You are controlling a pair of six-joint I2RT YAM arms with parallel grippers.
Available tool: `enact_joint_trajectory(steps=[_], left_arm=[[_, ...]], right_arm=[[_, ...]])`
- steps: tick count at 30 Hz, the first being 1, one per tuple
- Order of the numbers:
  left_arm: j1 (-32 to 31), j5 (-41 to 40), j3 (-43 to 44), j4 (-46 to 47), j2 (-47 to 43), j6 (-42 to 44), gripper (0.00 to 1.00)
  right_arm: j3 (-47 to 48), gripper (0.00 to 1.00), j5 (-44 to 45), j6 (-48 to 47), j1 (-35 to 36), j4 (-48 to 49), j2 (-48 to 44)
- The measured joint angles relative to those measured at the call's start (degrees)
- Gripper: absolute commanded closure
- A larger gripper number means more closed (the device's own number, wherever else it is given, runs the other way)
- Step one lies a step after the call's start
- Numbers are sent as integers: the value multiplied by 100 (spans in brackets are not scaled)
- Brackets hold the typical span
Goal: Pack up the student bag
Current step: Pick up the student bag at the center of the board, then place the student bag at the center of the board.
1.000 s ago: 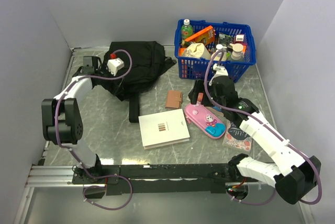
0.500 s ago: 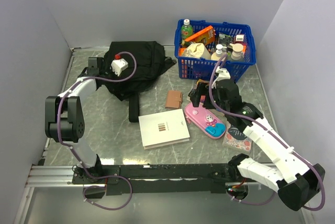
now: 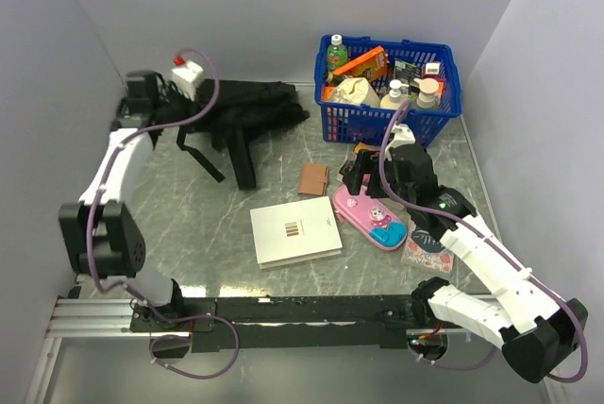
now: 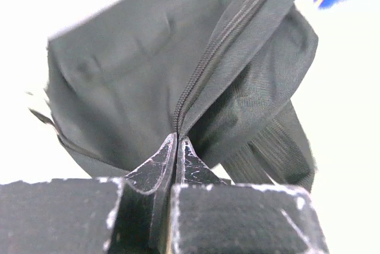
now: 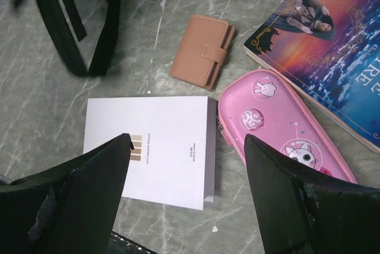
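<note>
Grip at upper left of the overhead view: left gripper (image 4: 178, 141) pinched together on fabric of the student bag (image 3: 253, 102), right beside its zipper (image 4: 225, 40); bag stretched across top centre, straps (image 3: 241, 154) trailing down onto the table (image 3: 189, 225); lower centre, white booklet (image 3: 294, 231), brown wallet (image 3: 312, 179) just above it, pink pencil case (image 3: 369, 217) to the right; right gripper (image 5: 187, 141) spread wide, holding nothing, above wallet and pencil case; blue basket (image 3: 377, 126) at upper right.
</note>
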Motion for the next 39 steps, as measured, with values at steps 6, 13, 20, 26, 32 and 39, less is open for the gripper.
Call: enact_joint_trajectory(steps=[6, 13, 20, 26, 32, 39], left_arm=[[87, 859, 595, -557, -1191, -321, 99], [-162, 1987, 382, -2299, -2524, 284, 99], [-1746, 2326, -1130, -2916, -3482, 352, 45], [-2037, 2605, -1574, -2815, -3386, 9, 14], [-1834, 1722, -1274, -2260, -3252, -195, 4], [-595, 970, -1788, -1482, -2741, -52, 4]], right_arm=[[0, 17, -63, 2, 0, -7, -44], [-15, 18, -85, 92, 0, -70, -46], [-203, 16, -107, 258, 0, -127, -31], [-203, 11, -81, 345, 107, -166, 66], [46, 11, 98, 413, 579, -221, 601], [540, 11, 404, 485, 1537, -208, 1349]])
